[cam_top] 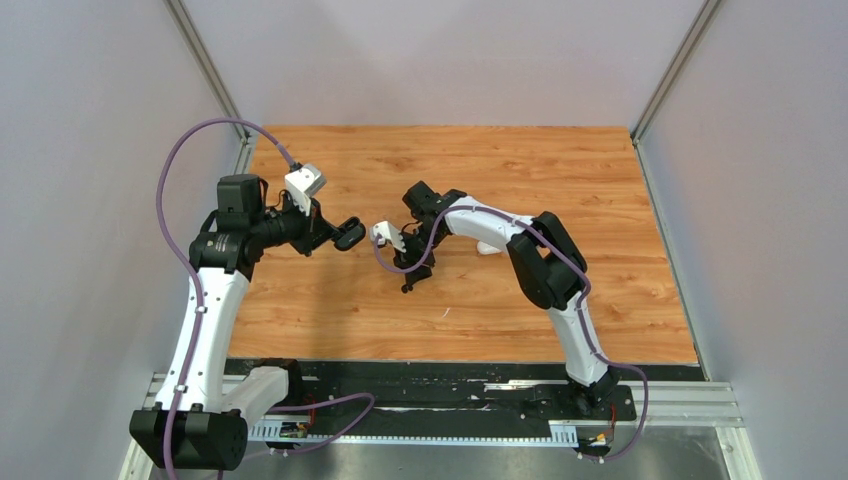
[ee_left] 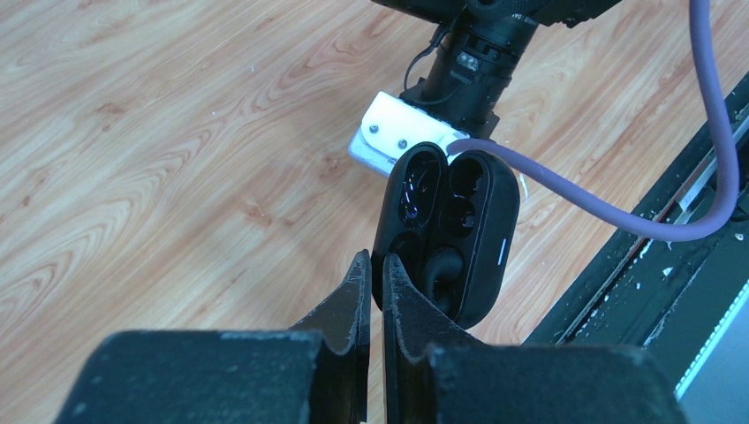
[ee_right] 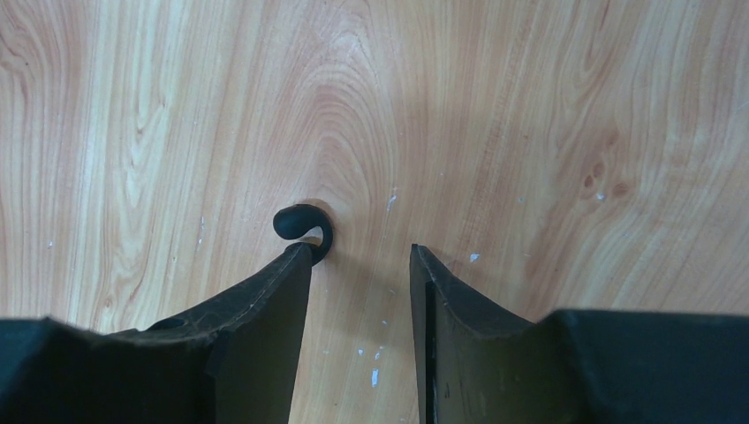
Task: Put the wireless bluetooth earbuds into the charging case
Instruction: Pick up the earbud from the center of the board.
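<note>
Left gripper (ee_left: 373, 269): clamped shut on the lower edge of the black charging case (ee_left: 446, 234). Case open, both halves side by side with cavities facing the wrist camera, held over the worktop (cam_top: 560, 170) toward its left edge.

Right gripper (ee_right: 362, 256): jaws apart, gripping nothing, pointed down at the middle of the worktop.

Black earbud (ee_right: 300, 225): lying on the worktop at the tip of one finger (ee_right: 265, 300), outside the gap; contact not determinable.

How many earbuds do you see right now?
1: a black earbud on the table, beside the right gripper's fingertip. More may sit hidden inside the left gripper's dark case.
</note>
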You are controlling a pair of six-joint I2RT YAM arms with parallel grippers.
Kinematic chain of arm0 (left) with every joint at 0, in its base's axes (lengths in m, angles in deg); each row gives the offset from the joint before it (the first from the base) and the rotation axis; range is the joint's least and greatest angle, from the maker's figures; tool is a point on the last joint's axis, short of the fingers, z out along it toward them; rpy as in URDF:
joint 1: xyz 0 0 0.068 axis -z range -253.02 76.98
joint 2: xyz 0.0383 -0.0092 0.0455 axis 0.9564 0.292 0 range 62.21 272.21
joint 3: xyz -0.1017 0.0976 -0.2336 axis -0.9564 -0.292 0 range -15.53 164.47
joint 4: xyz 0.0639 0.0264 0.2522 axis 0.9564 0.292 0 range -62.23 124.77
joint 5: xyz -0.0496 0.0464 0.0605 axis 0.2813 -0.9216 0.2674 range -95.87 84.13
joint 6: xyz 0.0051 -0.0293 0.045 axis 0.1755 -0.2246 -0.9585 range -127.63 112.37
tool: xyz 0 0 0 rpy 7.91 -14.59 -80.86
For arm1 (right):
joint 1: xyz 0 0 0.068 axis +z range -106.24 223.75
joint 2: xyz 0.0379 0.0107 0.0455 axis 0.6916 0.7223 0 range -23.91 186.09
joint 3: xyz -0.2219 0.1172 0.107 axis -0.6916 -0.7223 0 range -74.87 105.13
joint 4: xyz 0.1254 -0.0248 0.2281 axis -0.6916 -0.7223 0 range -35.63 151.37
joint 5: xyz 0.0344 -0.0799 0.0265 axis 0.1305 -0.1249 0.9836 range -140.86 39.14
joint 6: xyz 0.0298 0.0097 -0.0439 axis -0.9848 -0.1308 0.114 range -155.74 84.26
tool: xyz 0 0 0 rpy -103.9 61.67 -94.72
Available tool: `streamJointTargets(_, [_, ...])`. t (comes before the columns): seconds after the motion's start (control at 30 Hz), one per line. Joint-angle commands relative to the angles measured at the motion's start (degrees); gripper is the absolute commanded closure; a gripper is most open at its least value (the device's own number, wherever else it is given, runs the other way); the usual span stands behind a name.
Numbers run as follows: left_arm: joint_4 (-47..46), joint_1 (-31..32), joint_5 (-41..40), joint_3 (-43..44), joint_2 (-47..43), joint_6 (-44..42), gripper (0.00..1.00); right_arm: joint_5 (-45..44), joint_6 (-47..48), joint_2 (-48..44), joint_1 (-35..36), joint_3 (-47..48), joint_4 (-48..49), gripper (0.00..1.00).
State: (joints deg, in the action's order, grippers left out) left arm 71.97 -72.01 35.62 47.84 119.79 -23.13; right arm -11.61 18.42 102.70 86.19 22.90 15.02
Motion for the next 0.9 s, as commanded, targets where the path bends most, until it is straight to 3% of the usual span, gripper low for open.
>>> streamJointTargets(0.0, [-1.5,-0.5,1.1,0.7,0.0,0.6,1.00,0.6,1.2,0.4,-0.1,0.6,0.2,0.56])
streamJointTargets(0.87, [-2.5,-0.5,0.9,-1.2,-0.5,1.5,1.00,0.7,1.2,-1.3,1.8,-4.5,0.6,0.57])
